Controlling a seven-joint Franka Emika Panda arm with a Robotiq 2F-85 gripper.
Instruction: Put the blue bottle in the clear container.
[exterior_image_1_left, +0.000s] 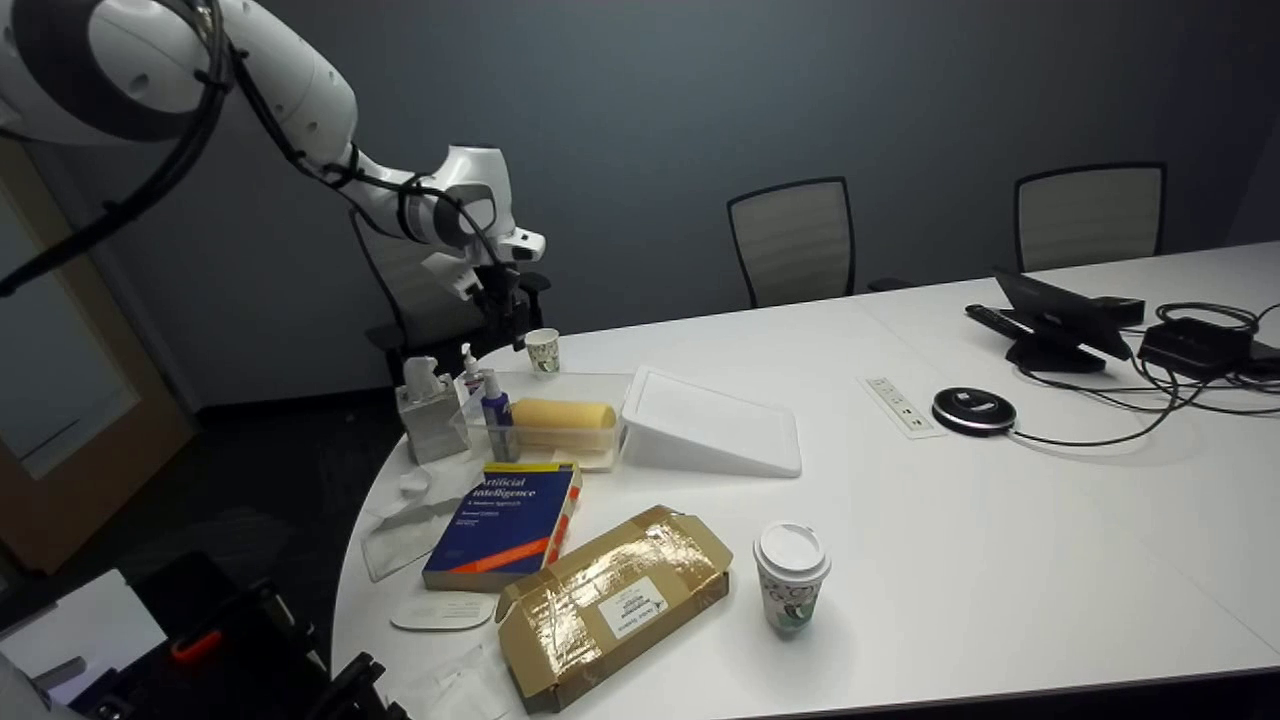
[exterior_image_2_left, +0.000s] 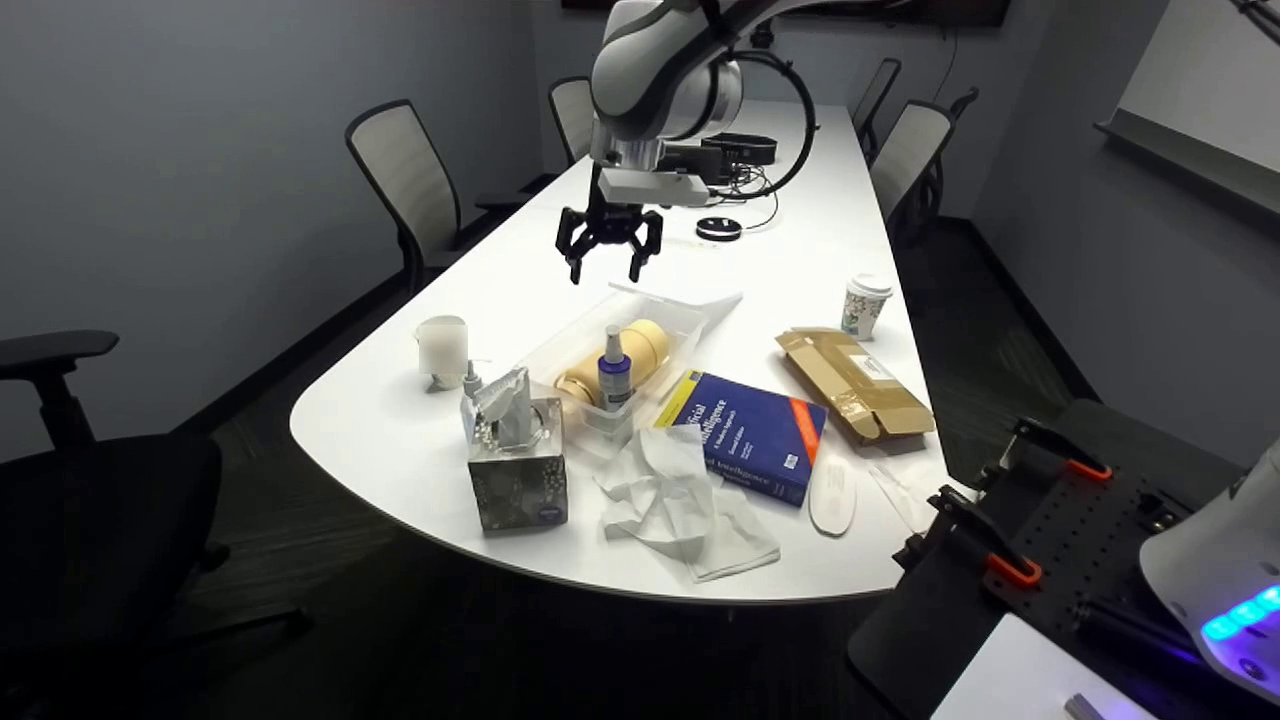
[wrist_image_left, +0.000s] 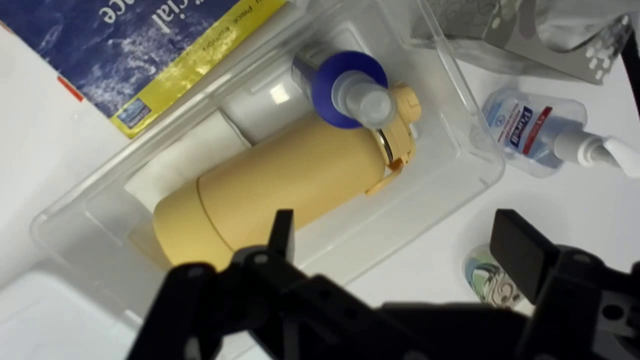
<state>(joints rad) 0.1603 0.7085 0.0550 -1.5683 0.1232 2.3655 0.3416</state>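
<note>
The blue bottle (exterior_image_1_left: 498, 412) is a small dark-blue bottle with a clear cap. It stands upright inside the clear container (exterior_image_2_left: 560, 350), beside a yellow bottle that lies on its side. The blue bottle also shows in an exterior view (exterior_image_2_left: 614, 378) and in the wrist view (wrist_image_left: 347, 90). The clear container is a low, open, see-through tub; its bare floor shows in the wrist view (wrist_image_left: 435, 165). My gripper (exterior_image_2_left: 605, 272) is open and empty, above the table and apart from the blue bottle. In the wrist view its fingers (wrist_image_left: 395, 235) are wide apart, over the container's edge and the table.
A yellow bottle (wrist_image_left: 295, 175) lies in the container. A tissue box (exterior_image_2_left: 520, 480), hand sanitizer (wrist_image_left: 535, 130) and paper cup (exterior_image_1_left: 543, 350) stand close by. A blue book (exterior_image_2_left: 755, 435), white lid (exterior_image_1_left: 715, 425), cardboard box (exterior_image_1_left: 620, 605) and lidded cup (exterior_image_1_left: 790, 575) are also on the table.
</note>
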